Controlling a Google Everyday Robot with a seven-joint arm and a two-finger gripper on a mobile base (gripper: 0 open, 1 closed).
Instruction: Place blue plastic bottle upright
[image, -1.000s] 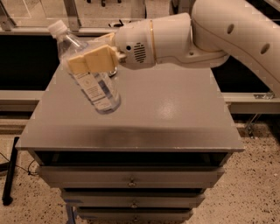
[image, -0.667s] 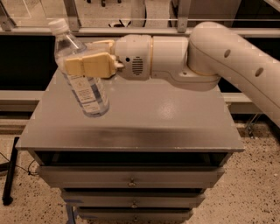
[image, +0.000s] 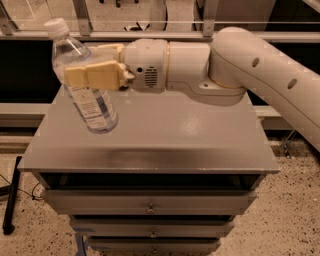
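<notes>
My hand (image: 84, 63) is clamped around the middle of the blue plastic bottle (image: 95, 107), over the left part of the grey worktop (image: 190, 140). The bottle leans, white cap (image: 56, 26) up and to the left, base low by the worktop surface; whether it touches I cannot tell.

The grey flat-topped bench (image: 200, 145) has drawers (image: 150, 202) beneath. Over its left rear corner the beige claw (image: 80, 62) grips a tilted clear blue-labelled plastic bottle (image: 95, 107).
</notes>
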